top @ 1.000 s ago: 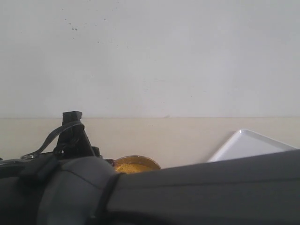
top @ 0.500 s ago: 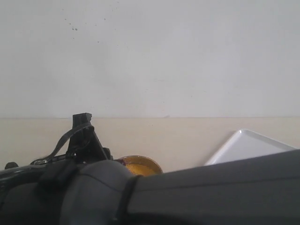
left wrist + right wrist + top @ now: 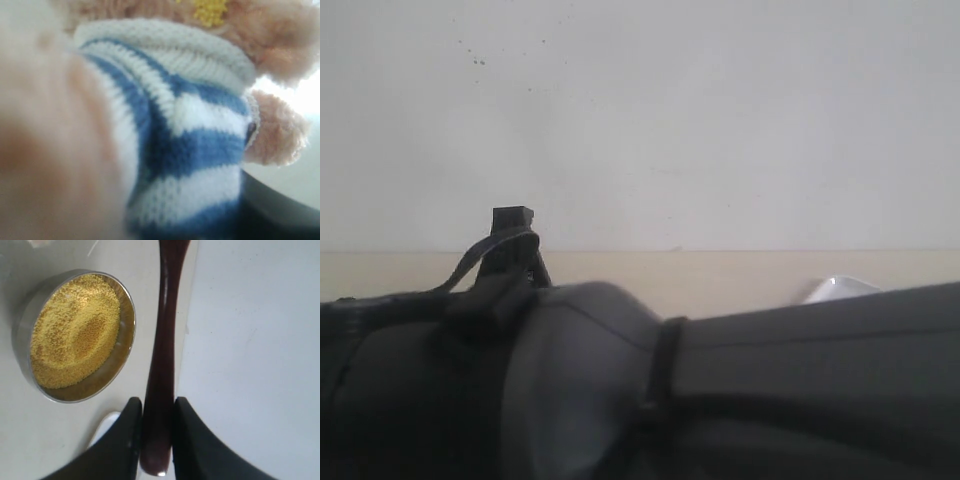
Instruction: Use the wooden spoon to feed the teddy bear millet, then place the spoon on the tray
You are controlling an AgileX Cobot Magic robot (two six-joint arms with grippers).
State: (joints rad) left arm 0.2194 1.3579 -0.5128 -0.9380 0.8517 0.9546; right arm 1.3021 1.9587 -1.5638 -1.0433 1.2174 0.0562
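Note:
The teddy bear (image 3: 190,125) fills the left wrist view, its blue-and-white striped shirt pressed close between my left gripper's jaws. A clump of yellow millet grains (image 3: 210,10) sticks to the fur above the collar. My right gripper (image 3: 157,402) is shut on the handle of the dark wooden spoon (image 3: 165,340). The spoon's bowl end runs out of that view. The steel bowl of millet (image 3: 75,335) stands beside the spoon, and the white tray (image 3: 250,340) lies on its other side. In the exterior view only a sliver of the tray (image 3: 835,288) shows.
Dark arm housings (image 3: 720,400) fill the lower half of the exterior view and hide the table's near part. A black wrist piece with a cable (image 3: 512,240) sticks up at the left. A pale wall stands behind the beige table (image 3: 720,275).
In the exterior view the foreground arm has risen and shifted right. It now covers the millet bowl and most of the tray. The black wrist piece moved up and right.

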